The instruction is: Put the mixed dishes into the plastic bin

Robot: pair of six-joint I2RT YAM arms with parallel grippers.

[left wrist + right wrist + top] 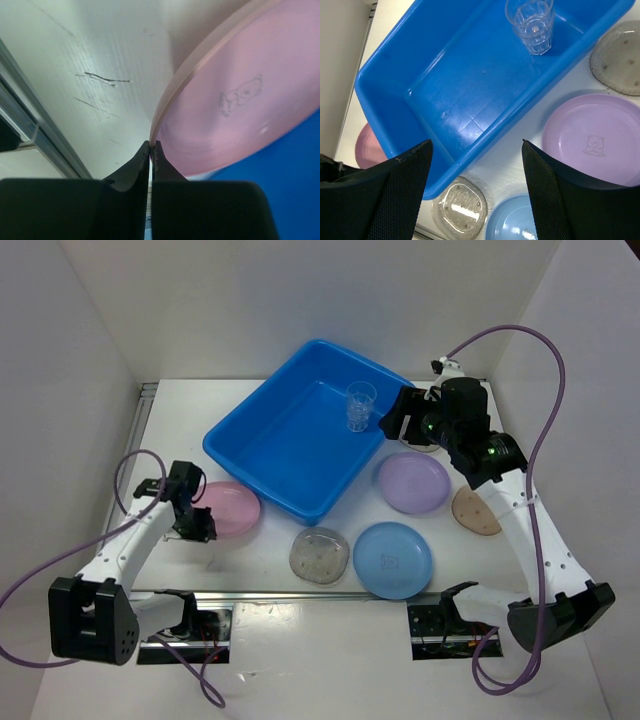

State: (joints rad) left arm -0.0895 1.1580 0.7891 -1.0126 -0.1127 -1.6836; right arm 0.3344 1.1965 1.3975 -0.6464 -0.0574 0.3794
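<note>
The blue plastic bin [290, 440] sits at mid-table with one clear ribbed cup [361, 406] upright inside it. My left gripper [197, 525] is shut on the rim of the pink plate [232, 508]. The left wrist view shows the fingertips [151, 146] pinching the pink plate's [240, 100] edge. My right gripper [398, 420] is open and empty above the bin's right rim. In the right wrist view, my right gripper [476, 145] spans the bin [470, 85], with the cup [531, 24] beyond. A lavender plate [413, 483], a blue plate [392, 559] and a speckled square plate [320, 554] lie on the table.
A tan speckled plate [476, 510] lies at the right. Another speckled plate [620, 57] lies beside the bin's far right corner, under my right arm. White walls enclose the table on three sides. A metal rail [45, 145] runs along the left edge.
</note>
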